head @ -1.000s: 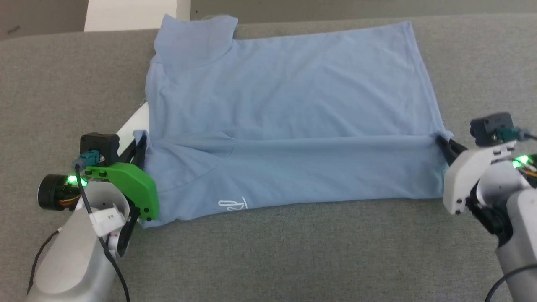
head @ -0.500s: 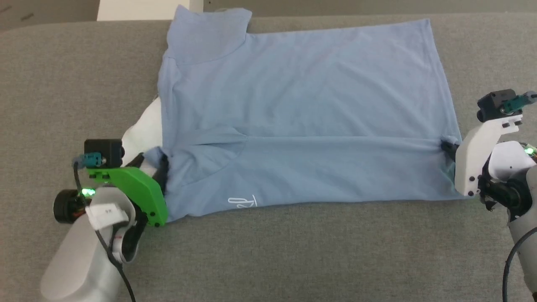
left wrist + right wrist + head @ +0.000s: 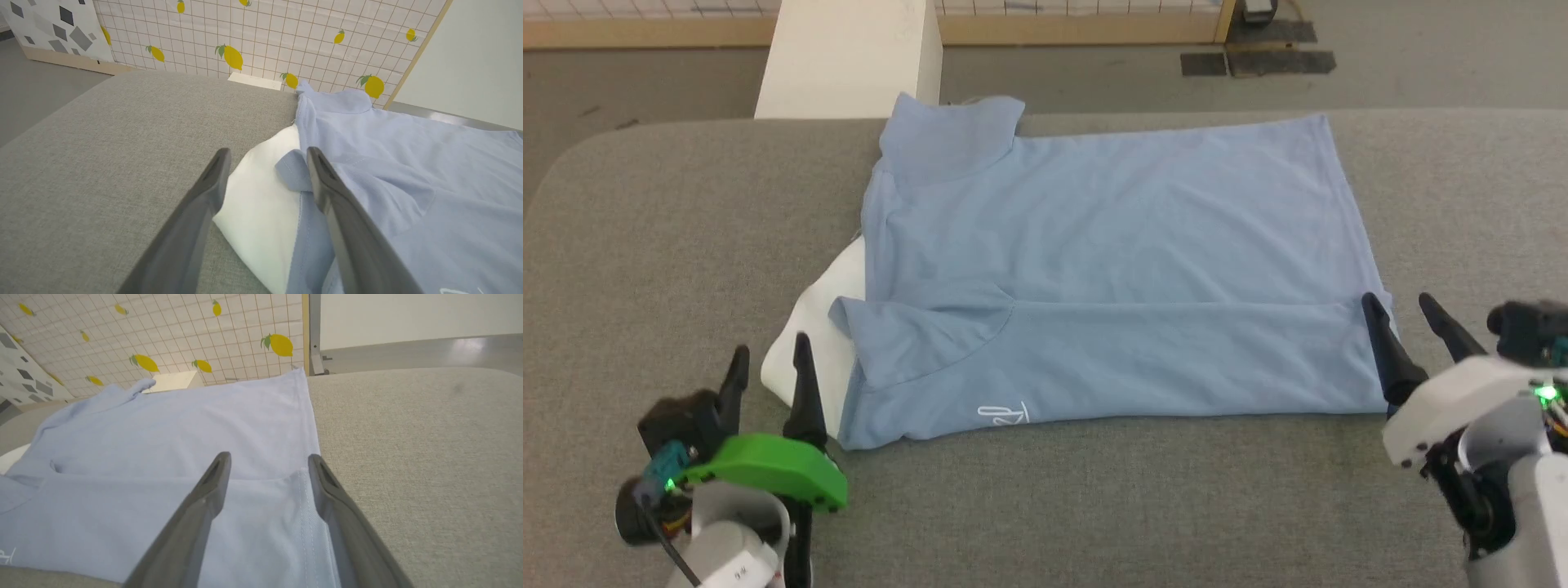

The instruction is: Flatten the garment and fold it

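Your left pincer (image 3: 770, 347) and right pincer (image 3: 1396, 300) have let go of the shirt (image 3: 1111, 220); both stand released at its near corners, over the middle of the table (image 3: 670, 212).

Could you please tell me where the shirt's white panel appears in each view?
Head view: white panel left of centre, beside the left pincer.
Left wrist view: centre, seen between that pincer's fingers.
Right wrist view: a pale sliver at the left edge.
Shared landmark: the white block at the far side.
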Controlling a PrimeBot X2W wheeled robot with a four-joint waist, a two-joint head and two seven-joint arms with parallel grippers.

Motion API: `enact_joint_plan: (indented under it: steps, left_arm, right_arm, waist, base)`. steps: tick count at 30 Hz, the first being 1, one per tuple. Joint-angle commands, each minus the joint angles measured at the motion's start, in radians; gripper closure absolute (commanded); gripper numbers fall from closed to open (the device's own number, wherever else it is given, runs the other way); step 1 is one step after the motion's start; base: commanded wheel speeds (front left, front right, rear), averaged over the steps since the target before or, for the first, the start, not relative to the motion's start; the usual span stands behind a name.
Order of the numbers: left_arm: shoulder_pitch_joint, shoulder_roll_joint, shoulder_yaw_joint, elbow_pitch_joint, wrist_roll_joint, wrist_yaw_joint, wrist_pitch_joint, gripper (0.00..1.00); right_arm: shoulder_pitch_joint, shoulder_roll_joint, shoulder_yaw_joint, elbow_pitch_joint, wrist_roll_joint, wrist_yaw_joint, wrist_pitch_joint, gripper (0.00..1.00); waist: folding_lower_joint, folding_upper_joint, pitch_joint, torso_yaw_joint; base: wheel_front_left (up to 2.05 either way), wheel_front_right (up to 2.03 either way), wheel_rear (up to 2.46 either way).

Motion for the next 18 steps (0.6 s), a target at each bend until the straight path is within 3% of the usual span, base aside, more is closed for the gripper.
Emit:
enact_joint_plan:
  steps: [1, 8, 13, 18]
  left_arm:
    - [0.027, -0.008, 0.000, -0.005, 0.003, 0.009, -0.006, 0.00]
    - [0.111, -0.040, -0.005, 0.024, -0.038, 0.048, 0.059, 0.00]
    - [0.112, -0.052, -0.006, 0.037, -0.082, 0.063, 0.150, 0.00]
    - [0.078, -0.056, 0.023, 0.090, -0.125, 0.124, 0.258, 0.00]
  right_arm:
    - [0.032, 0.018, -0.010, -0.022, -0.020, -0.001, -0.043, 0.00]
    - [0.133, 0.107, -0.061, -0.095, -0.094, -0.001, -0.204, 0.00]
    - [0.176, 0.132, -0.053, -0.116, -0.099, -0.001, -0.226, 0.00]
    - [0.192, 0.140, -0.039, -0.124, -0.102, -0.001, -0.217, 0.00]
  waist:
    - [0.0000, 0.0000, -0.030, -0.012]
    - [0.0000, 0.0000, -0.060, -0.038]
    - [0.0000, 0.0000, -0.064, -0.057]
    - [0.0000, 0.0000, -0.060, -0.080]
  base:
    - [0.00, 0.00, 0.00]
    - [0.00, 0.00, 0.00]
    - [0.00, 0.00, 0.00]
    - [0.00, 0.00, 0.00]
